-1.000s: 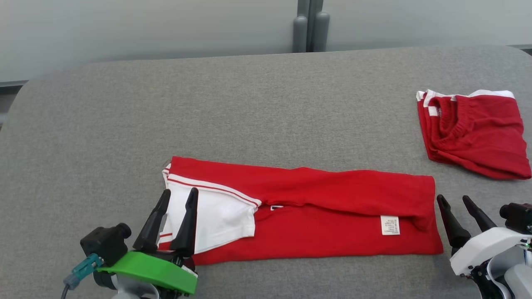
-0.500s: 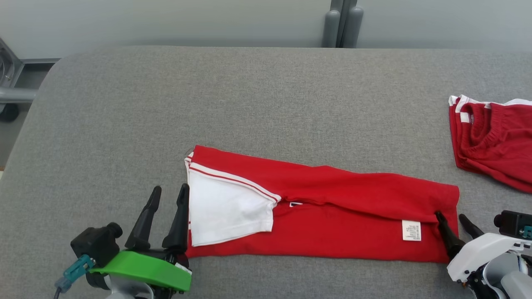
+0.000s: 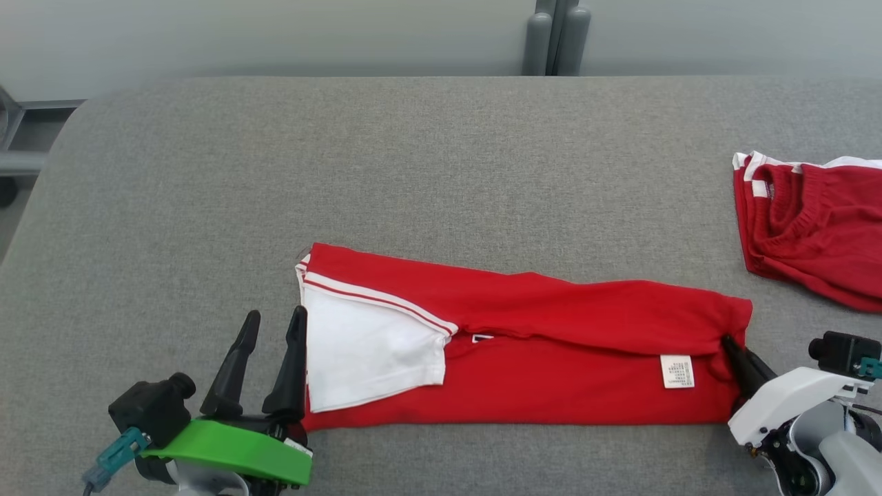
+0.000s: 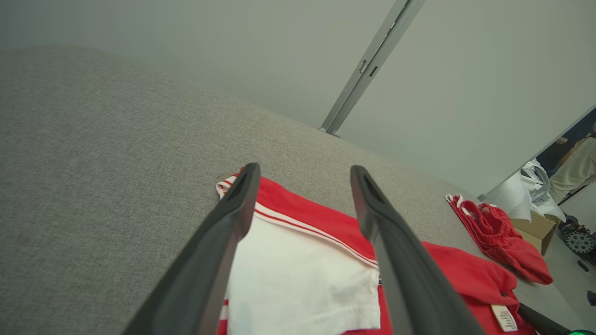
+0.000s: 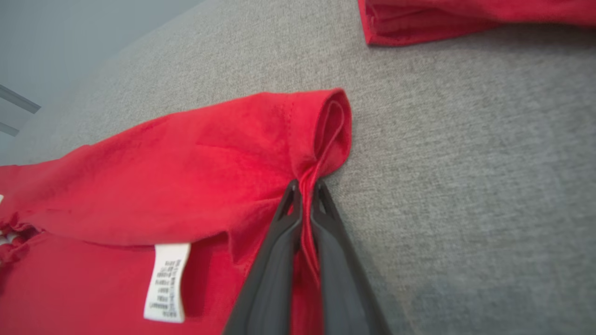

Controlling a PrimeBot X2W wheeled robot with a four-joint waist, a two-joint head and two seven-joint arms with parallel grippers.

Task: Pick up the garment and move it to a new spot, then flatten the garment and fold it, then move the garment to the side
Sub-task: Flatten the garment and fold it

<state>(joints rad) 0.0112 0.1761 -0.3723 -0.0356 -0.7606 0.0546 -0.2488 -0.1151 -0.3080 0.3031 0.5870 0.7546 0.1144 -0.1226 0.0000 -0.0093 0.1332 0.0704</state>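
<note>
The soft red knit garment (image 3: pixel 565 324), folded into a long flat band with a smooth white panel at one end, lies near the front of the grey woven table (image 3: pixel 413 165). The right gripper (image 5: pixel 305 191) pinches its rolled hem between slim dark fingers. The left gripper (image 3: pixel 275 318) stands spread just beside the white end, holding nothing.

Left gripper (image 3: pixel 275 313): lower left of the head view. Two long dark fingers (image 4: pixel 219 242) point up and away, jaws spread wide with nothing between them. Green wrist shell (image 3: pixel 234 451) behind, black camera block (image 3: pixel 151 410) on its outer side.

Right gripper (image 5: pixel 306 186): lower right of the head view, on a white wrist shell (image 3: pixel 785 403). Jaws pressed together, pinching the end fold of the red garment (image 5: pixel 186 163) between the tips.
</note>
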